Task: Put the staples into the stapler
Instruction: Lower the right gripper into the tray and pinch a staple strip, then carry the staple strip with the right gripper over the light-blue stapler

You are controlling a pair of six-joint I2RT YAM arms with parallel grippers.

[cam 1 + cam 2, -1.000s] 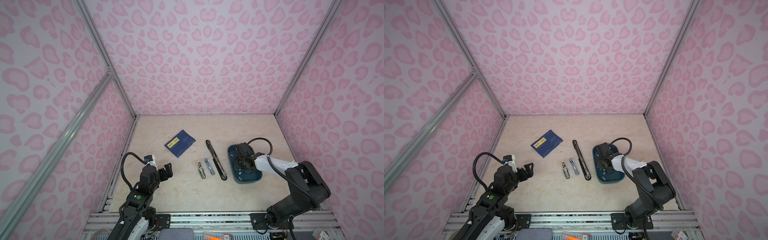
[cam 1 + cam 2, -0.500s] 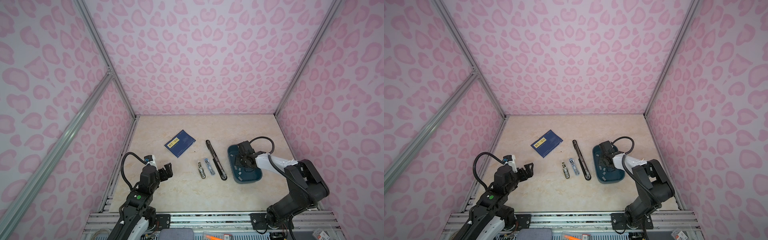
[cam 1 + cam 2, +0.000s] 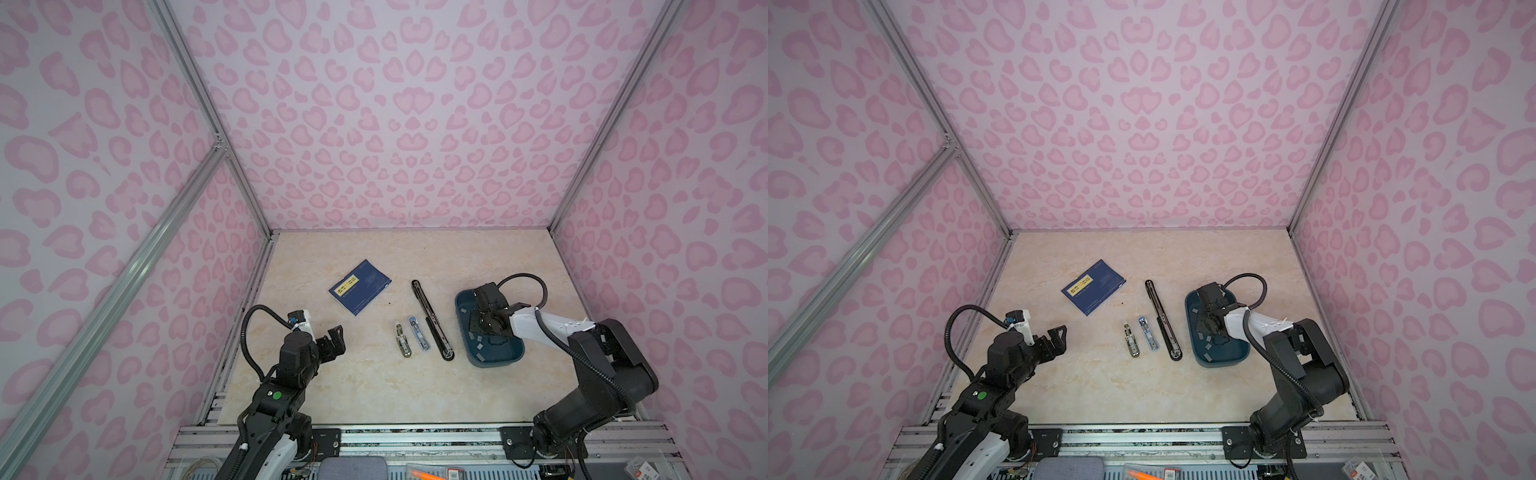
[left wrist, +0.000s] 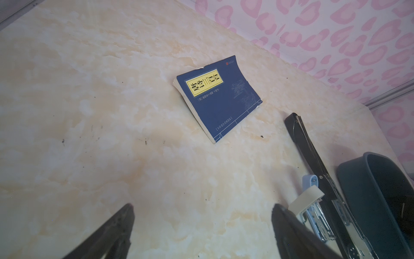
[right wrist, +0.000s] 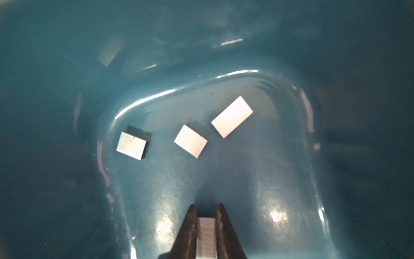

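Observation:
Several staples lie as short grey strips in the dark blue tray (image 3: pixel 494 365), three of them loose on its floor (image 5: pixel 190 140). My right gripper (image 5: pixel 206 207) is down inside the tray, shut on one strip of staples (image 5: pixel 206 235) that sits between its fingers. The black stapler (image 3: pixel 430 318) lies opened out flat on the table just left of the tray, and shows in both top views (image 3: pixel 1163 320). My left gripper (image 3: pixel 334 340) hangs open and empty over bare table at the left, well short of the stapler (image 4: pixel 311 152).
A blue book (image 3: pixel 359 286) lies at the far left of the stapler. Two small metal staplers, one brass-grey (image 3: pixel 402 341) and one blue-white (image 3: pixel 417 338), lie side by side between my left gripper and the black stapler. Pink patterned walls enclose the table.
The right gripper has shifted slightly inside the tray. The left arm has not moved.

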